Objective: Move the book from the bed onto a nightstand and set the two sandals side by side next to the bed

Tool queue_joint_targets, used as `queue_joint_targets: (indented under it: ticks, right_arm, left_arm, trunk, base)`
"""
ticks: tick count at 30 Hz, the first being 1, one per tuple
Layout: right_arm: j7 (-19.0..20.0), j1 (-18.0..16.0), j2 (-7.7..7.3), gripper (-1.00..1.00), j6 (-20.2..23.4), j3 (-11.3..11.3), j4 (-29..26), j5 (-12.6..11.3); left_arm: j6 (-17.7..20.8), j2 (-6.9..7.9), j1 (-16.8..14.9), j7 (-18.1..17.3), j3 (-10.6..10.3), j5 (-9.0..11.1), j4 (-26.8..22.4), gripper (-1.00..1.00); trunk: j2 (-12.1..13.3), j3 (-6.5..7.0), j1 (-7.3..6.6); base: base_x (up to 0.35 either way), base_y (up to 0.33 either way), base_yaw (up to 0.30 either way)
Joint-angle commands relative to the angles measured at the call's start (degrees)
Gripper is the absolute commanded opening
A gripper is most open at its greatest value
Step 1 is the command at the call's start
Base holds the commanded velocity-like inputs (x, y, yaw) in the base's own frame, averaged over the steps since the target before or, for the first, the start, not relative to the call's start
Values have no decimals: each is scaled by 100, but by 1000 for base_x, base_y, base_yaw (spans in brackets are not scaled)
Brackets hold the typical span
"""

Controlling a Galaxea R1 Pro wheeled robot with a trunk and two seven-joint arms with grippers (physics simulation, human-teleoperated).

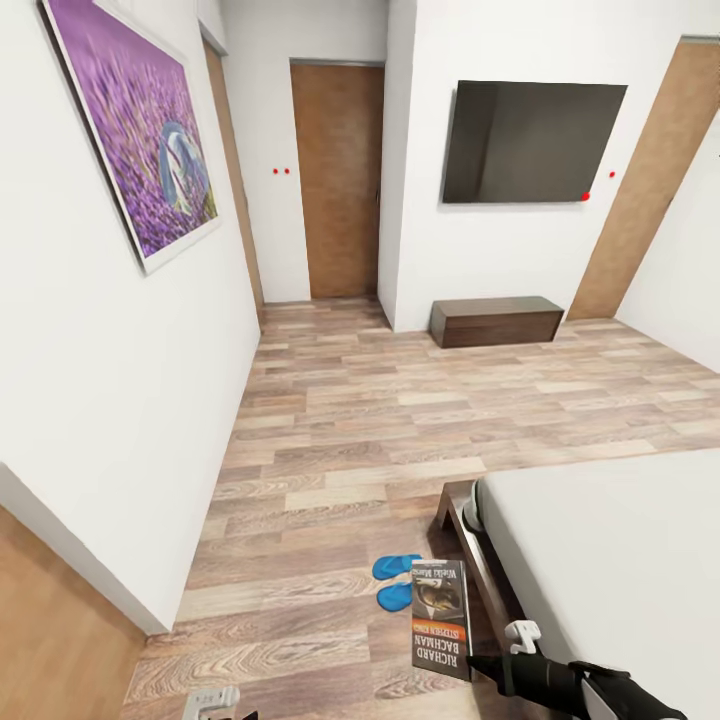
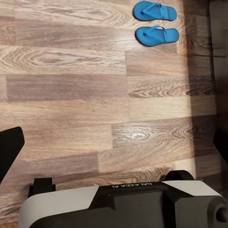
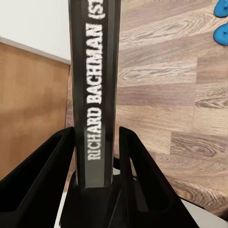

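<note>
Grey-brown wood planks make up the floor (image 1: pixel 400 420) of a white-walled room. The right tool (image 3: pixel 97 161) has its two black fingers (image 3: pixel 42 175) pressed against both faces of a small thin paperback book (image 1: pixel 441 618) with a dark cover, an orange band and white lettering "RICHARD BACHMAN". In the right wrist view the spine runs straight out from between the fingers, well beyond their tips. In the head view the book is held up in the air, cover facing the camera, with the right tool (image 1: pixel 478 665) gripping it at its lower right corner.

Just beyond the far end of the book, two small bright blue flat sandals (image 1: pixel 397 566) lie on the floor side by side, close together. They are just beside the corner of the large low bed (image 1: pixel 620 560), with its off-white mattress and dark brown wooden frame, which sits alongside the right tool.

The left tool (image 2: pixel 114 142) hangs above bare floor with its dark fingers (image 2: pixel 9 145) spread wide and nothing between them; the same sandals (image 2: pixel 156 34) lie well ahead of it.

Far ahead of both tools stand a long low dark cabinet (image 1: pixel 497 320) under a black wall screen (image 1: pixel 530 142), and brown wooden doors (image 1: pixel 338 180).
</note>
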Motion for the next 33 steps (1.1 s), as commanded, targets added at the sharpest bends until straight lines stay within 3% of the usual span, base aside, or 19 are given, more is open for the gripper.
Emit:
queue_joint_targets:
  ticks: [1,33]
  right_arm:
    - [13,-3,-4,-100,60,25,-5,-60]
    - [17,-2,-15,-100,61,25,-6,-60]
  left_arm:
    - [-17,3,-5,-15,-27,41,6,100]
    - [-12,1,-5,-15,-27,41,6,100]
  trunk:
    - [-11,-1,3]
    - [-11,297,3]
  base:
    - [0,0,0]
    - [0,0,0]
